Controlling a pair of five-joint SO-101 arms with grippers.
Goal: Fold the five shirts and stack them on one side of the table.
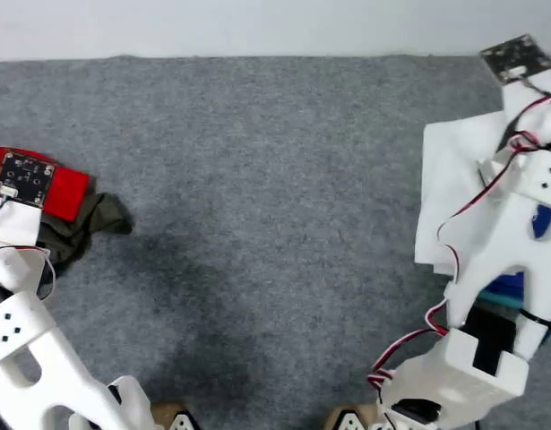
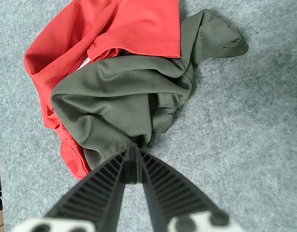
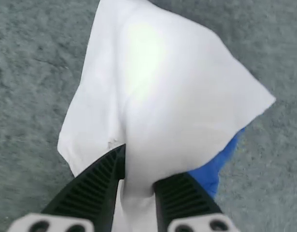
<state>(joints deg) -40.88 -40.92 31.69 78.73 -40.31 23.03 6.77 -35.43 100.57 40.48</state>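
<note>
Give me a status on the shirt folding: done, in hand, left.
Done: a white shirt lies over a blue shirt at the table's right side, seemingly the start of a stack. In hand: the right gripper pinches the white shirt's edge, and the left gripper is shut and empty above a crumpled olive shirt. Left: the olive shirt and the red shirt partly beneath it are heaped unfolded on the left.

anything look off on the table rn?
Yes. The olive shirt lies crumpled in a heap over the red shirt, both unfolded, with the left pincer shut and empty above the heap. Across the table, the white shirt sits skewed on the blue shirt, which pokes out underneath; the right pincer grips the white fabric.
</note>
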